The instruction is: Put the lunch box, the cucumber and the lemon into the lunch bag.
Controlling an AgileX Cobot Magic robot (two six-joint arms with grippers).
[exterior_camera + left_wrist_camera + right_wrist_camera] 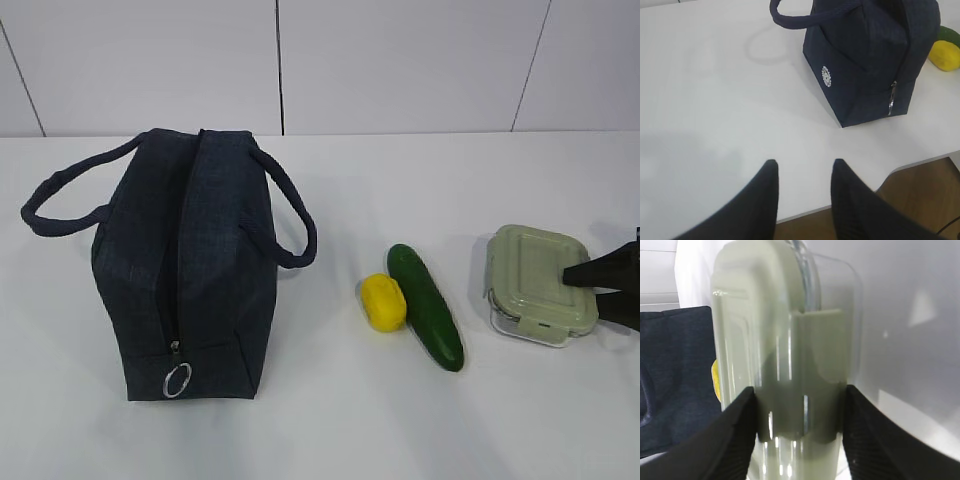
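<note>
A white surface (330,420) holds a dark navy lunch bag (190,270) toward its left edge. The lemon (383,301) touches the cucumber (425,306) near the middle. Toward the right edge, the right tool (797,412) grips the lunch box (540,282) across its side. The left tool (802,175) hovers released above the near edge, apart from the bag.

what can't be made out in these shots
- Lunch bag interior: the zipper looks open in the exterior view, but its contents are hidden.
- Cucumber: left wrist view shows a sliver only, cut by the edge and the lemon.
- Lunch box contents: right wrist view is too close and blurred.
- Right claw: exterior view's edge cuts off the arm.
</note>
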